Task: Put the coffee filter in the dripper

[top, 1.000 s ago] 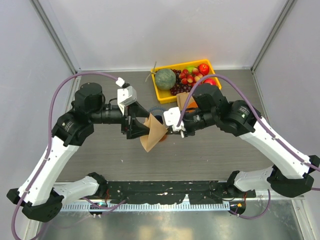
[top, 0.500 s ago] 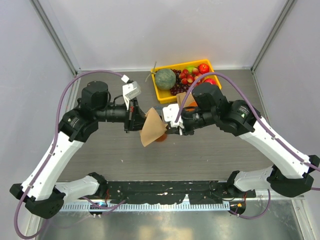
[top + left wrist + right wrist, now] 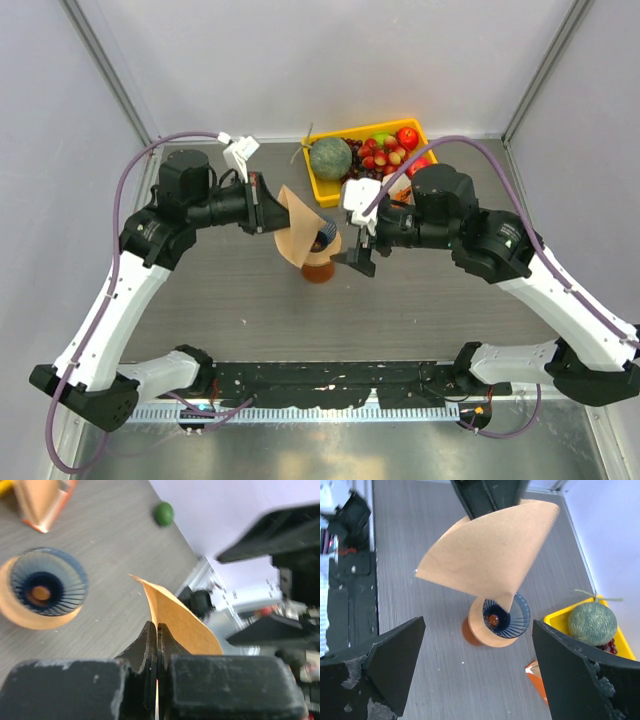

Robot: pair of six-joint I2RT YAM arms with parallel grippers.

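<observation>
I judge the step in hand to be the carrying of the coffee filter (image 3: 298, 236) to the dripper (image 3: 324, 239); the placing itself is not yet done. The left claw (image 3: 272, 213) is clamped on one edge of the filter, and in its own wrist view the two fingers (image 3: 148, 645) are pressed together with the paper between them. The filter hangs in the air as a flat folded fan, and its lower point is above or just beside the mouth of the dripper. The dripper sits in its orange-brown stand (image 3: 318, 270) on the surface (image 3: 220, 300). The right claw (image 3: 360, 252) is wide apart and holds nothing. It waits near the dripper on the other side.

For the next move I think the paper must be opened into a cone and its point must go down into the blue mouth. One claw alone may not open it, so the free right claw could help.

Some things I cannot make out. From above, the filter covers part of the dripper, so I cannot tell whether the paper touches the rim. The left wrist view shows the filter only at a slant, and part of its background is blurred.
</observation>
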